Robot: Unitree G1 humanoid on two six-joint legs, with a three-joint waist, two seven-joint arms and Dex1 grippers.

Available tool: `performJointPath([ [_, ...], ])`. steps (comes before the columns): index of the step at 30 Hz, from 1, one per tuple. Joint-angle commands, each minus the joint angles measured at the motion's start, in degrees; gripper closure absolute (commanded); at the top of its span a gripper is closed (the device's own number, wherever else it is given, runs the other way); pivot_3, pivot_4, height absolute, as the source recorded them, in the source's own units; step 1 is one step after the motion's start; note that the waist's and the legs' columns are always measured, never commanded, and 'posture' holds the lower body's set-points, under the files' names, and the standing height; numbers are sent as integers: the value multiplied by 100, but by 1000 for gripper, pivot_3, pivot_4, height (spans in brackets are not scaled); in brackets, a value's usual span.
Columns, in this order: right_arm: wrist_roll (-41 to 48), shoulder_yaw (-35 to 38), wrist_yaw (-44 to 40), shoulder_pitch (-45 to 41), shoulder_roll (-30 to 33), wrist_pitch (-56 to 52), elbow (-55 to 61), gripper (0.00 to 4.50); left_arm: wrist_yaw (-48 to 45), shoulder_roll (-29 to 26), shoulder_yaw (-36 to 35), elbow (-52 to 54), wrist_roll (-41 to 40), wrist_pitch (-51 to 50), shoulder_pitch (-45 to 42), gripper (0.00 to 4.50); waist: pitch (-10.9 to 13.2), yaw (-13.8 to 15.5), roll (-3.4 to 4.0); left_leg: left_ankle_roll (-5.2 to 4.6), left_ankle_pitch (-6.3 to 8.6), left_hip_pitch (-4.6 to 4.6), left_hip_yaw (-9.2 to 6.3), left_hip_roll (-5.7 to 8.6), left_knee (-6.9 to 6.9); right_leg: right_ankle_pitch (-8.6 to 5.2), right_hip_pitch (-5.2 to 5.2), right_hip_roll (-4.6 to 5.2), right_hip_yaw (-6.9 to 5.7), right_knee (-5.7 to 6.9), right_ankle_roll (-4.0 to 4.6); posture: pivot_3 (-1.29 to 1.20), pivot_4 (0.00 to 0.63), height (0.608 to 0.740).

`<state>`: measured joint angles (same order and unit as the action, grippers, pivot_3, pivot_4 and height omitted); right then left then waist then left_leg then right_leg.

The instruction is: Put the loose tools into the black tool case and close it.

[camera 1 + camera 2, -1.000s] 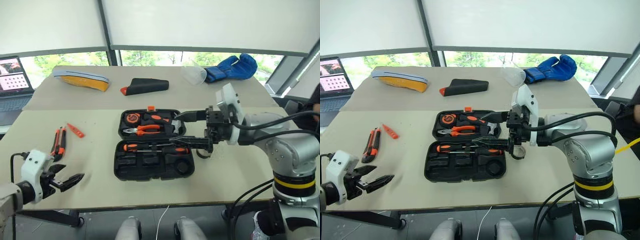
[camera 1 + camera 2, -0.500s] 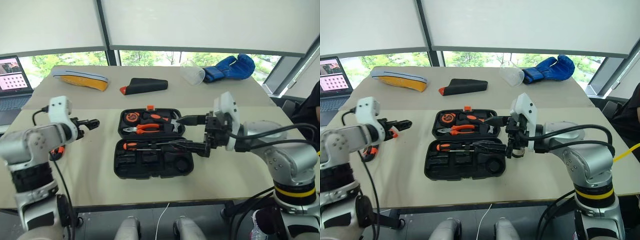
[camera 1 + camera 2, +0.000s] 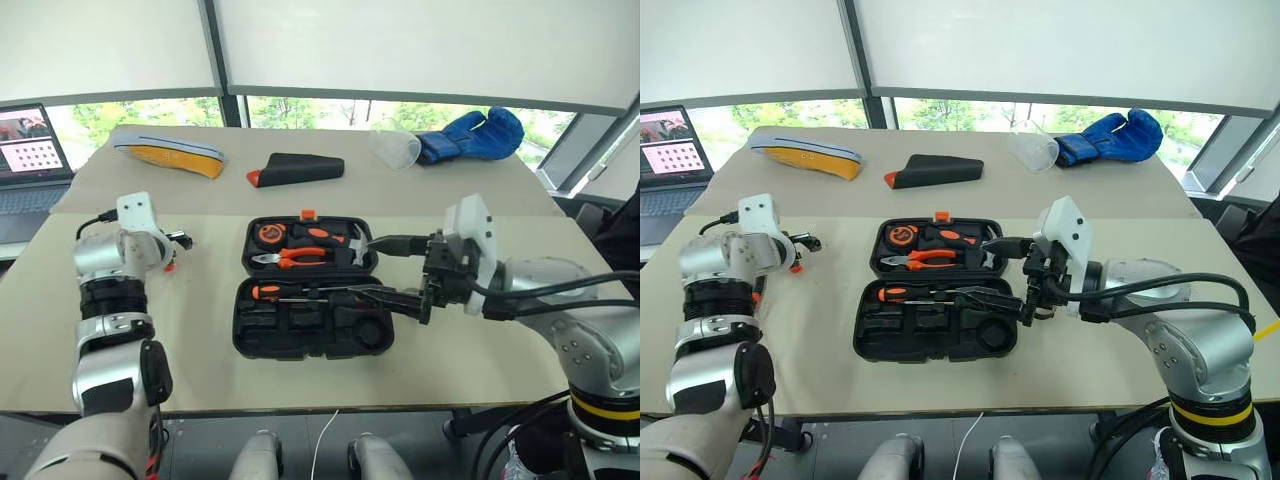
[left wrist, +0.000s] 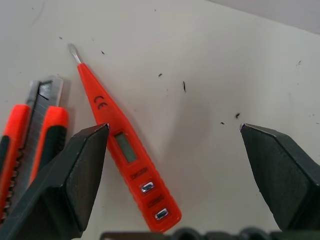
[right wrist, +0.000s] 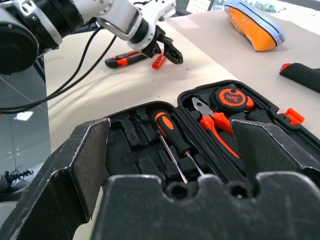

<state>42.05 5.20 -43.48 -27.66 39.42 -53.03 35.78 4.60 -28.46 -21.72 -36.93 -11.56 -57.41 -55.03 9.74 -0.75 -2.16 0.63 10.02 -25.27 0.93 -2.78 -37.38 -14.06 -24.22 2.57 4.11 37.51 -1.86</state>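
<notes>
The black tool case (image 3: 262,325) lies open in the middle of the table. An orange-and-black screwdriver (image 3: 268,291) rests in its near half. My right gripper (image 3: 388,270) hovers open over the case's right end, and nothing is between its fingers. On the table left of the case lie the slim orange tester screwdriver (image 4: 125,150) and the orange-and-black utility knife (image 4: 30,145), side by side. My left gripper (image 4: 172,150) is open just above them, with the tester near one finger (image 4: 75,175). It touches neither tool.
Pliers (image 3: 295,257), a hammer and a round tape measure (image 3: 268,234) sit in the case's far half. Behind the case are a black wedge pouch (image 3: 297,168), an orange shoe (image 3: 167,155), a clear cup (image 3: 395,148) and a blue glove (image 3: 470,135). A laptop (image 3: 30,160) stands far left.
My left arm rose from the table's near edge and swung forward to the tools left of the case, the gripper staying open. The right gripper kept its place over the case.
</notes>
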Motion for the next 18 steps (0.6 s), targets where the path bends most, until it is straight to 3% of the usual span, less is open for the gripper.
performJointPath([
  [1, 212, 201, 109, 4, 88, 25, 220, 27, 195, 71, -124, -400, 5, 119, -220, 0, 0, 0, 0, 0, 0, 0, 0, 0, 0, 0, 0, 0, 0, 0, 0, 0, 150, 740],
  [6, 290, 234, 211, 27, 206, 68, 234, 27, 666, 63, -371, -741, 19, 304, -353, 0, 0, -22, 0, 0, 0, 3, 0, 0, 2, 0, 2, 0, 0, 2, -1, 0, 150, 740],
  [10, 339, 237, 290, 122, 233, 105, 258, 27, 156, 119, -174, -273, -123, 514, -393, 0, 0, -21, 0, 13, -8, 4, 0, 0, 8, 0, -1, -1, -1, 3, -1, 0, 150, 740],
  [18, 289, 133, 326, 255, 211, 190, 303, 27, 924, 120, -619, 396, -67, 227, -138, 0, 7, -36, -12, 16, -10, 2, -1, 0, 12, 2, -1, 0, 1, -2, -3, 0, 150, 740],
])
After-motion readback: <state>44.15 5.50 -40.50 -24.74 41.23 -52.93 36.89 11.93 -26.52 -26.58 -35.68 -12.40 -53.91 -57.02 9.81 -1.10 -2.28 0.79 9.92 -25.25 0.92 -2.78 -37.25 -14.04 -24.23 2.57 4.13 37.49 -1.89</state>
